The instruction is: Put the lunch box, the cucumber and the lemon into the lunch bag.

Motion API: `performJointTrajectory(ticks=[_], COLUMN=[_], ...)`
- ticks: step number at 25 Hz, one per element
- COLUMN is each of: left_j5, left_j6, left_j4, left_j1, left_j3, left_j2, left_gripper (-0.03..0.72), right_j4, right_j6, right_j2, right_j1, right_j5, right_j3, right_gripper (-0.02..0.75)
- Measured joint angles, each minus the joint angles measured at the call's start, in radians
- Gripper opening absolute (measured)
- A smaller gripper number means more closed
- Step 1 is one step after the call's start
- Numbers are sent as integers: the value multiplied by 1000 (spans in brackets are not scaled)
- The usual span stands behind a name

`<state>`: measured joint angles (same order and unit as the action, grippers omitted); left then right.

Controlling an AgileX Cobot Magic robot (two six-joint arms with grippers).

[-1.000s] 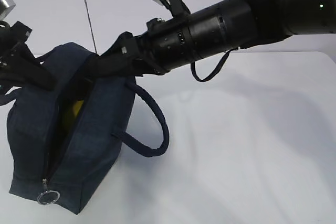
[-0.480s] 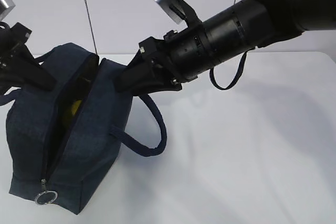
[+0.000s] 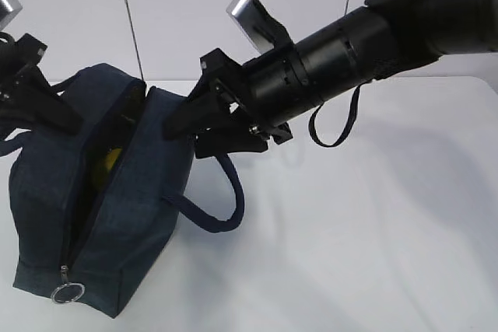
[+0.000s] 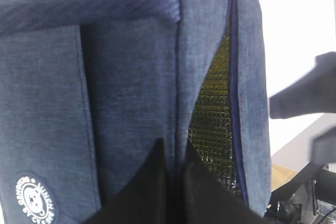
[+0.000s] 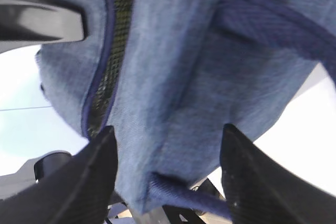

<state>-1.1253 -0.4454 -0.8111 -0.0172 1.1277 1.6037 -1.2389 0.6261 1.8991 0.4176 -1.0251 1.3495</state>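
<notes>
The lunch bag [image 3: 101,200] sits on the left side of the white worktop [image 3: 373,231]. Its top zipper is open, and the metal ring pull [image 3: 68,293] hangs at the near end. Through the gap I can see a bit of yellow deep inside, which looks like the lemon [image 3: 113,159]. I cannot see the lunch box or the cucumber anywhere, so I think they may be in the bag already, but I can't be sure.

The left gripper [image 4: 176,182] has its fingers squeezed on the left edge of the opening, with cloth between them. The right gripper [image 5: 165,171] is just above the right side of the bag. Its fingers are spread wide and hold nothing; the bag's cloth and a strap show between them.

I think the packing step is close to done. Next, I'd guess the right gripper needs to close on the right side of the bag's opening, and maybe hold it wider open.
</notes>
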Motion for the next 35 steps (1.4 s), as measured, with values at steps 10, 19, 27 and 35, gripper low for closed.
performJointTrajectory(ticks=[10, 19, 27, 35], left_j5=[0, 0, 0, 2], left_j6=[0, 0, 0, 0], left_j4=[2, 4, 6, 6], left_j1=[0, 0, 0, 0], left_j3=[0, 0, 0, 0], left_j2=[0, 0, 0, 0], left_gripper=[-4, -4, -4, -4], right_j4=[-57, -150, -152, -155], right_j6=[-18, 4, 56, 153], right_j2=[75, 136, 137, 137], right_j1=[2, 39, 39, 39], right_j5=[10, 69, 73, 73], right_j3=[0, 0, 0, 0], right_gripper=[449, 450, 270, 6])
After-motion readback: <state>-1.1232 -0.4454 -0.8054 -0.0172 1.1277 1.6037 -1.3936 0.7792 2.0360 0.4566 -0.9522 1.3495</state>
